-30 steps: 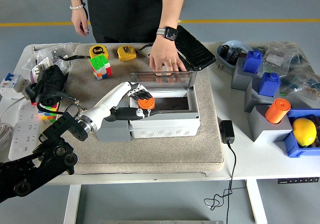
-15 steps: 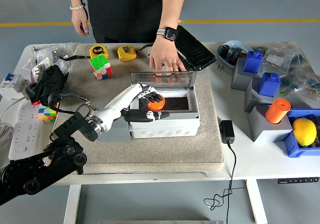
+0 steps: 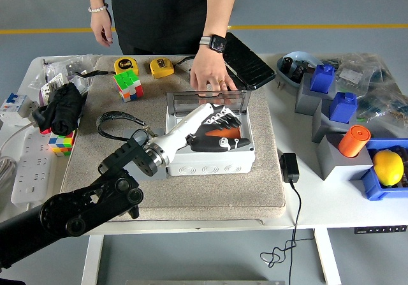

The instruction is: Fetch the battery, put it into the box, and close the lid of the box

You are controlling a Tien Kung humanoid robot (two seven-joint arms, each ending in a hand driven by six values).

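Step in hand: putting battery into box. Left hand reaching down into box's open cavity, fingers curled round orange battery, gripping it; battery inside box opening, low, whether touching the floor can't tell. Lid clear, standing upright at box's far edge, hinged open. Person's hand resting just behind lid, touching or nearly so, maybe steadying it. Right arm out of view.

Next, prob.: uncurl fingers, let battery drop/settle on box floor, pull hand up & out w/o snagging rim, then reach behind lid and swing it fwd and down. Needs person's hand clear of lid first.
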